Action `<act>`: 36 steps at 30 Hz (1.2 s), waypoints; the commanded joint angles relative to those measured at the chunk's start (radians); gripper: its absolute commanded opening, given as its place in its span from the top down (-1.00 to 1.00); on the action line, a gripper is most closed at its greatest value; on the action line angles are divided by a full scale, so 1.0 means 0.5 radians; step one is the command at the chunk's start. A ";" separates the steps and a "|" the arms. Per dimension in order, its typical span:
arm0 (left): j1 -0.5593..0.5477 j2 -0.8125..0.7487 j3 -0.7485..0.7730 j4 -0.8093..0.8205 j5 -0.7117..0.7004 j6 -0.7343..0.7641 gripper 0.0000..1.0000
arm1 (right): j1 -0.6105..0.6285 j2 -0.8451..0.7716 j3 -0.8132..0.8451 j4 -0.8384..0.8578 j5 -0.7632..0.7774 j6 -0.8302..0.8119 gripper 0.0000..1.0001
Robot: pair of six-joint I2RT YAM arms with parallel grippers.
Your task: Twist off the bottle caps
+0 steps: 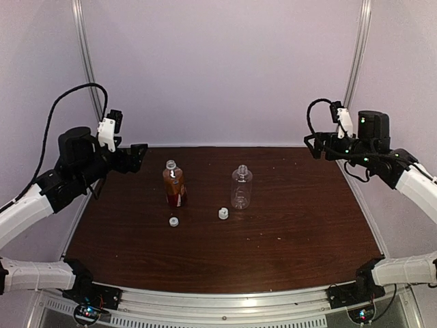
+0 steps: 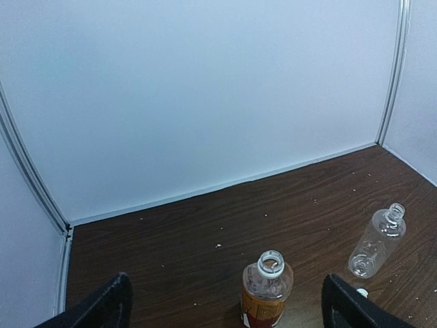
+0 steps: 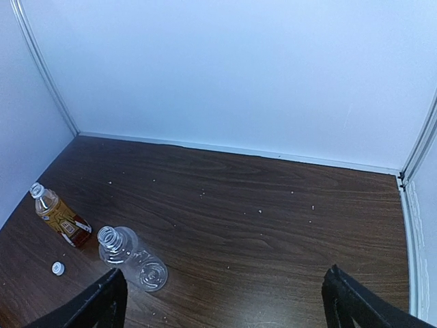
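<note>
Both bottles stand upright on the dark wooden table (image 1: pixel 287 225) with their necks uncovered. The amber bottle with the red label (image 1: pixel 175 184) (image 2: pixel 268 290) (image 3: pixel 60 216) is on the left, the clear bottle (image 1: pixel 241 187) (image 2: pixel 377 240) (image 3: pixel 130 256) on the right. A white cap (image 1: pixel 173 221) (image 3: pixel 58 268) lies in front of the amber bottle. The other cap (image 1: pixel 223 214) (image 2: pixel 362 292) lies beside the clear one. My left gripper (image 1: pixel 139 154) (image 2: pixel 227 278) hangs open and empty, raised at the back left. My right gripper (image 1: pixel 312 145) (image 3: pixel 226 271) hangs open and empty at the back right.
White walls with metal corner rails (image 1: pixel 87 61) close in the table at the back and sides. Small pale crumbs (image 3: pixel 259 212) dot the wood. The arm bases sit at the near edge by an aluminium rail (image 1: pixel 225 304).
</note>
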 commanded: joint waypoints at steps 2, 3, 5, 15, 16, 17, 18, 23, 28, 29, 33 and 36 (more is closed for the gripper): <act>0.016 -0.056 0.058 0.014 0.000 0.047 -0.95 | -0.009 -0.134 -0.100 0.088 0.009 -0.095 -1.00; 0.016 -0.056 0.075 -0.007 -0.001 0.048 -0.95 | -0.009 -0.151 -0.113 0.095 0.007 -0.096 -1.00; 0.016 -0.059 0.103 -0.045 0.005 0.059 -0.95 | -0.009 -0.178 -0.125 0.106 0.004 -0.099 -1.00; 0.013 -0.179 0.083 -0.114 0.064 0.049 -0.95 | -0.008 -0.184 -0.108 0.076 -0.055 -0.102 -1.00; 0.013 -0.195 0.070 -0.114 0.063 0.047 -0.95 | -0.009 -0.184 -0.117 0.080 -0.060 -0.102 -1.00; 0.013 -0.208 0.055 -0.101 0.073 0.053 -0.95 | -0.009 -0.181 -0.126 0.087 -0.065 -0.102 -1.00; 0.014 -0.216 0.037 -0.087 0.083 0.062 -0.95 | -0.008 -0.181 -0.133 0.095 -0.067 -0.100 -1.00; 0.013 -0.215 -0.022 -0.050 0.092 0.084 -0.95 | -0.009 -0.192 -0.148 0.101 -0.092 -0.104 -1.00; 0.013 -0.223 -0.045 -0.042 0.067 0.098 -0.95 | -0.008 -0.200 -0.177 0.129 -0.119 -0.097 -1.00; 0.013 -0.233 -0.056 -0.034 0.066 0.106 -0.95 | -0.008 -0.198 -0.179 0.130 -0.118 -0.096 -1.00; 0.013 -0.237 -0.065 -0.019 0.087 0.115 -0.95 | -0.008 -0.202 -0.188 0.140 -0.153 -0.096 -1.00; 0.013 -0.234 -0.062 -0.018 0.096 0.105 -0.95 | -0.007 -0.217 -0.176 0.121 -0.147 -0.102 -1.00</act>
